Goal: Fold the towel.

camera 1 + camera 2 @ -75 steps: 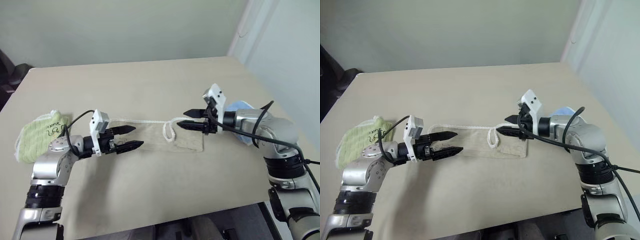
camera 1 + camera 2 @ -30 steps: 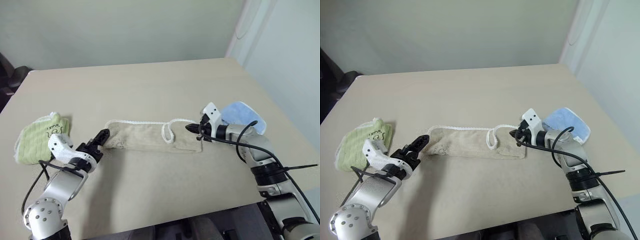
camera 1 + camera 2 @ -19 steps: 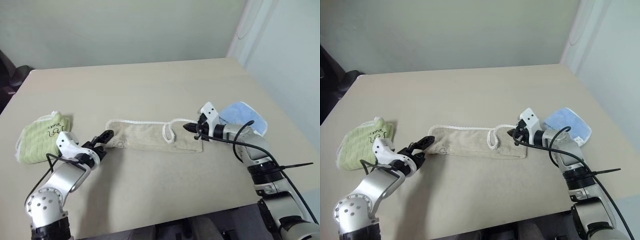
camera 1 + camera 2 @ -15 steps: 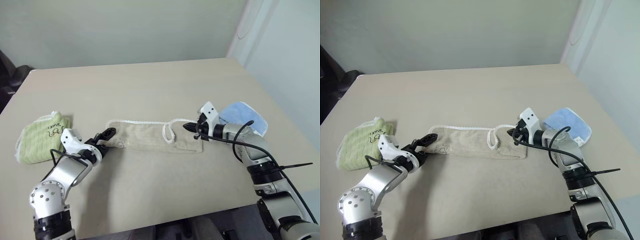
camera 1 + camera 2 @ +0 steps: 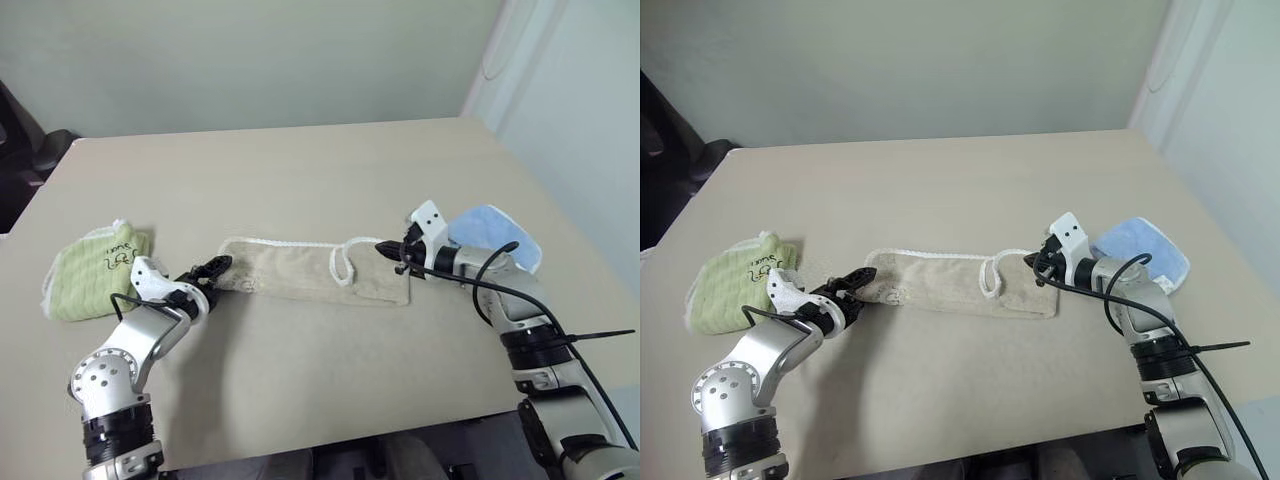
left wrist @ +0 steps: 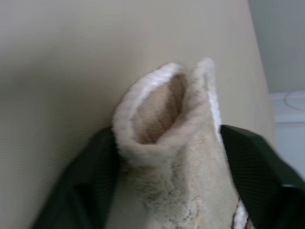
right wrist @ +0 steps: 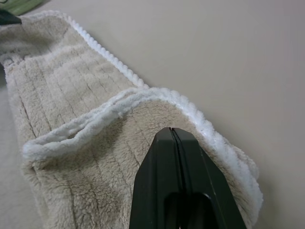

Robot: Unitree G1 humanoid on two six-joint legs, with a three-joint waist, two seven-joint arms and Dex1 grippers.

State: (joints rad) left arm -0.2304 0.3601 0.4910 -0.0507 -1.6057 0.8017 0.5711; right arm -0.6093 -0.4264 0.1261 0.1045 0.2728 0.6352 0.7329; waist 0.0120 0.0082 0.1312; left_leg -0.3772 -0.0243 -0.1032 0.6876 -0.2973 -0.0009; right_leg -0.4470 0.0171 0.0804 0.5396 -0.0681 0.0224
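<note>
Left gripper (image 5: 214, 268) now sits at the left end of the towel (image 5: 300, 270); earlier it hovered above the towel's left part with jaws spread wide, then dropped low beside that end. Its fingers (image 6: 86, 176) now straddle the bunched corner of the towel, one on each side, closer together than a second ago. Right gripper (image 5: 388, 249), first raised over the towel's right end, now lies low on that end's far corner, pinched shut.
</note>
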